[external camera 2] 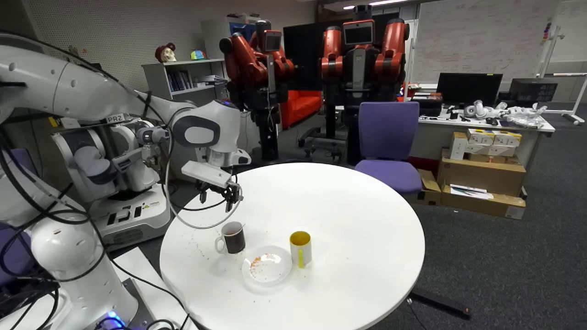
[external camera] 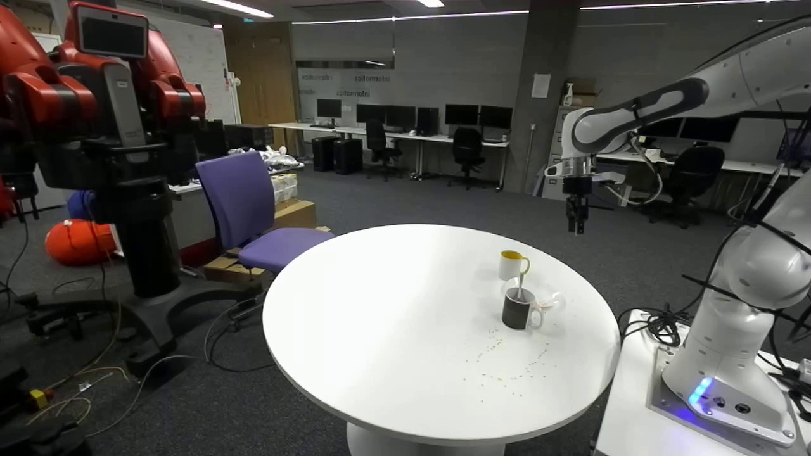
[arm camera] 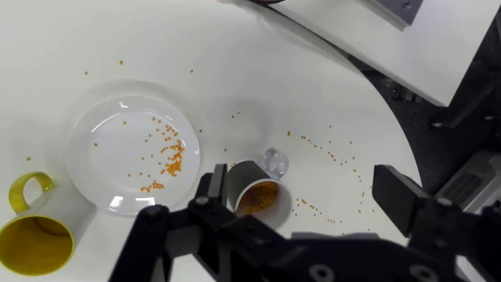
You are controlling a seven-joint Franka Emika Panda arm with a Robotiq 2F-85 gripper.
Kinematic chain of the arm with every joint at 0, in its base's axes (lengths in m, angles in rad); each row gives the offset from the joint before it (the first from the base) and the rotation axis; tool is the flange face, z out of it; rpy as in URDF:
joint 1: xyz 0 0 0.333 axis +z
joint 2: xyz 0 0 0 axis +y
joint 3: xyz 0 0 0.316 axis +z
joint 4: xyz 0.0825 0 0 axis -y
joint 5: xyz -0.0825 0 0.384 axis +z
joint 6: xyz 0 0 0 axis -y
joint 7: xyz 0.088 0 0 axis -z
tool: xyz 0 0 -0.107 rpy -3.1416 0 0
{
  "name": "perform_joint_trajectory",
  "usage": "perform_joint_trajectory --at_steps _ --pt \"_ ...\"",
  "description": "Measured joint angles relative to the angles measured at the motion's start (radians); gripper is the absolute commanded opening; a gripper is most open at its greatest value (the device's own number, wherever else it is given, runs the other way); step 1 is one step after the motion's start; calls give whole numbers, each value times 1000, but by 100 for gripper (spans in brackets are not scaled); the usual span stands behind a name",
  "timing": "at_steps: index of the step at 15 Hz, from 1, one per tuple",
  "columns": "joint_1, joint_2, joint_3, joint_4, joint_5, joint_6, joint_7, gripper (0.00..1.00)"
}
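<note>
My jaws stand spread wide, hanging well above the bench [external camera 2: 348,206] and apart from everything on it. Nearest is the dark mug [external camera 2: 235,238]: upright on the bench, white inside; in the wrist view its mouth shows between my fingers [arm camera: 393,197], close to one of them. Orange bits [arm camera: 264,196] inside, thin handle [external camera: 521,285] poking out the top. White plate [arm camera: 105,164] roughly between it and a yellow-lined mug [external camera 2: 301,247]; more orange bits there, mostly bunched on the dark mug's side. Yellow-lined mug upright; touching the plate or not, can't tell. Loose bits [arm camera: 332,156] scattered on the bench, mostly round the dark mug. Purple chair [external camera 2: 389,137] at the bench's edge.
</note>
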State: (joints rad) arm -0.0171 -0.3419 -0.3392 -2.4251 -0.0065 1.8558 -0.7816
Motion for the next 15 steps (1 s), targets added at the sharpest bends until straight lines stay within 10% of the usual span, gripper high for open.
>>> perform_joint_trajectory --at_steps 8,15 --pt "-71 299 -76 90 374 56 -560 100" --pt "-172 566 48 220 501 40 -601 100"
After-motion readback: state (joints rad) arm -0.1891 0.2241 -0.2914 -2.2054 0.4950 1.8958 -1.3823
